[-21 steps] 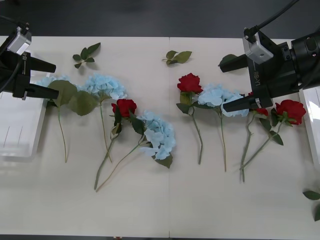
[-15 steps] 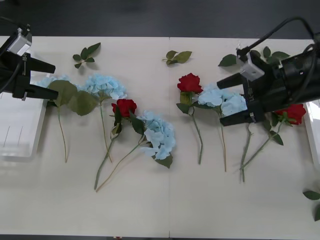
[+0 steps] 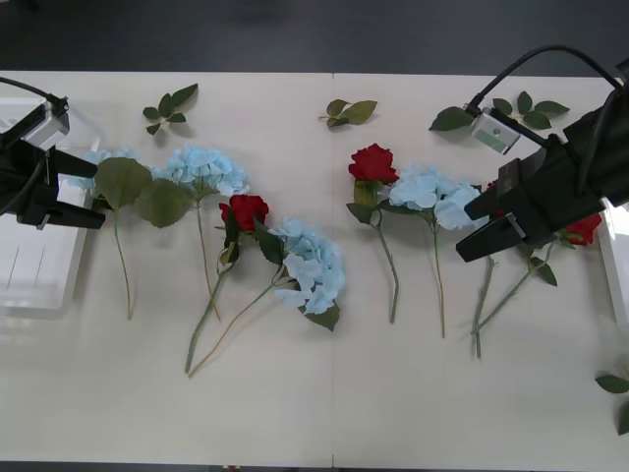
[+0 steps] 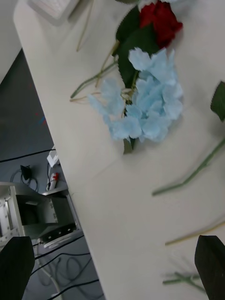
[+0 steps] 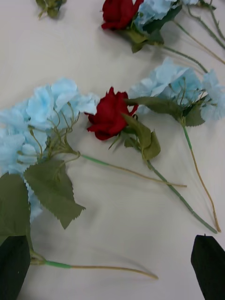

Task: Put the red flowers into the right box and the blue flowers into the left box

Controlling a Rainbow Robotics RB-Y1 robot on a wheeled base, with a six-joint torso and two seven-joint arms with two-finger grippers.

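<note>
Two grippers hang over a white table point(image 3: 334, 413) strewn with artificial flowers, and judging by how things lie, no flower is boxed yet in what shows of the trays, so the sorting looks barely begun. Nearest the robot, the long green stems trail toward the table's near edge. Taking the leftmost red rose point(image 3: 245, 210) as landmark: a sky-blue hydrangea point(image 3: 313, 267) lies just beside it on the robot's right, another hydrangea point(image 3: 204, 168) just beyond it to the left, with the left gripper point(image 3: 74, 189) farther left, fingers spread and empty, over the leaves of the leftmost hydrangea beside the left box point(image 3: 34, 258). Well to the right of the landmark lie a second rose point(image 3: 372, 162) touching a pale hydrangea point(image 3: 429, 195), then the right gripper point(image 3: 489, 224), jaws apart and holding nothing, near a rose point(image 3: 584, 229) by the right box point(image 3: 618, 236). Farthest off lie loose leaf sprigs point(image 3: 169, 106). Next, each gripper probably needs to descend onto a stem and close.
</note>
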